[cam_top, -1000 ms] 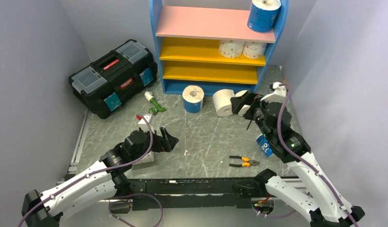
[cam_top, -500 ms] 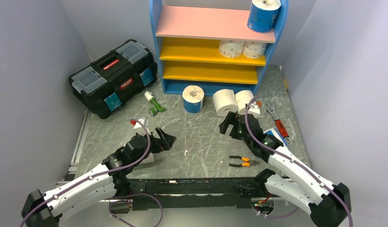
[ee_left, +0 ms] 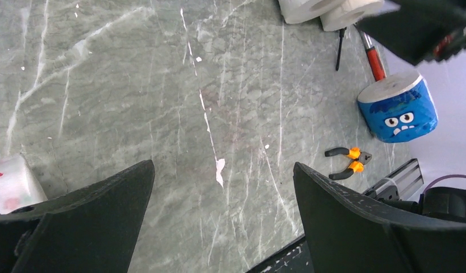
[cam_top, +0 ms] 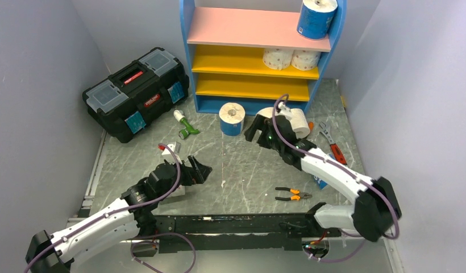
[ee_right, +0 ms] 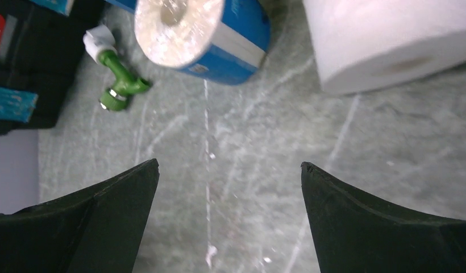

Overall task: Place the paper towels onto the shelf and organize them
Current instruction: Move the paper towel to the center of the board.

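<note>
The shelf [cam_top: 242,28] stands at the back, a blue-wrapped roll [cam_top: 316,17] on its pink top board and two white dotted rolls [cam_top: 291,58] on the upper yellow board. On the floor in front stand a blue-wrapped roll [cam_top: 231,118] [ee_right: 202,31] and two white paper towels [cam_top: 297,121] [ee_right: 384,40]. My right gripper [cam_top: 254,132] [ee_right: 229,170] hovers open between the blue roll and the nearer white roll, empty. A blue monster-print roll [ee_left: 398,108] lies by the right arm. My left gripper [cam_top: 201,169] [ee_left: 223,170] is open over bare floor, a dotted roll [ee_left: 9,182] beside it.
A black toolbox [cam_top: 137,91] sits at the back left. A green and white nozzle [cam_top: 185,126] [ee_right: 120,85] lies near the blue roll. Orange-handled pliers [cam_top: 293,195] [ee_left: 347,162] lie near the front rail, a red-handled wrench [cam_top: 332,145] at the right. Grey walls close in on both sides.
My right arm has swung left from the right wall, lowering its open gripper beside the floor rolls. The left arm has barely shifted.
</note>
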Motion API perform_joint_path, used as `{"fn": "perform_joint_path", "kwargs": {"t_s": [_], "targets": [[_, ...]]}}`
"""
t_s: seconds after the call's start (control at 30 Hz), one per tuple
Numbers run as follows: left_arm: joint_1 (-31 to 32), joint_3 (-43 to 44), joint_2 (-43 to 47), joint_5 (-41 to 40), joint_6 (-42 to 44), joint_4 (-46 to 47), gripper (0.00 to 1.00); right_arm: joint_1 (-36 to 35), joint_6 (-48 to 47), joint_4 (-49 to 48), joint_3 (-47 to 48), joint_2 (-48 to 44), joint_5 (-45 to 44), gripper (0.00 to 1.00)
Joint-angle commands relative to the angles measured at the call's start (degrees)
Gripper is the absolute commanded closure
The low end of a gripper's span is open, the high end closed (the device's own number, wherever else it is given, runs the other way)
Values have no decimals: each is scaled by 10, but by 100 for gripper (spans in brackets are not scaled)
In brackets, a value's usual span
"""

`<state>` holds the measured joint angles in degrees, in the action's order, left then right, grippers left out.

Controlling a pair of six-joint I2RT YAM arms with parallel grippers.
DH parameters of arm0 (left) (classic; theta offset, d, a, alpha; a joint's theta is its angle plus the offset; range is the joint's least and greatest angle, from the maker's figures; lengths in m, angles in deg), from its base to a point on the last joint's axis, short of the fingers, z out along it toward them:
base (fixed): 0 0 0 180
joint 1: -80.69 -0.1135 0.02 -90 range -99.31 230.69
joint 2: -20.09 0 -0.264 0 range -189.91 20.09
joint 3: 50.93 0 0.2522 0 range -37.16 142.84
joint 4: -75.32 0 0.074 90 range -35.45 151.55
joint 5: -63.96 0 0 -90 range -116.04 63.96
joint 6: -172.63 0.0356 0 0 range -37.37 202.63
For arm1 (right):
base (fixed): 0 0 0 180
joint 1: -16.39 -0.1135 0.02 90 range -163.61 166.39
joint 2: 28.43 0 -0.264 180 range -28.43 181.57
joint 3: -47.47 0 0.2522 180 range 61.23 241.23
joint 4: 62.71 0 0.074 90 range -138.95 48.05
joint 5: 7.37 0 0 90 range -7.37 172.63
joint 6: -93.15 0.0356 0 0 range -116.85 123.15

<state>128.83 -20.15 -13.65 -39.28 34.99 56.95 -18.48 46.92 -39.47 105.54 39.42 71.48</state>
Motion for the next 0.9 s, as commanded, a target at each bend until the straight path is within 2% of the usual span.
{"fn": "perform_joint_path", "kwargs": {"t_s": [0.0,0.27,0.43,0.63,0.87], "targets": [[0,20,-3,9,25,-33,1,-2,69,-43,69,84,-18,3],[0,4,41,4,13,-49,1,-3,203,-76,102,169,-64,6],[0,-5,63,-5,7,-60,1,-5,245,-76,143,224,-65,7],[0,-7,79,-12,10,-72,1,-5,252,-119,155,251,-70,7],[-1,-8,76,-20,10,-71,1,-4,268,-86,215,306,-83,8]]}}
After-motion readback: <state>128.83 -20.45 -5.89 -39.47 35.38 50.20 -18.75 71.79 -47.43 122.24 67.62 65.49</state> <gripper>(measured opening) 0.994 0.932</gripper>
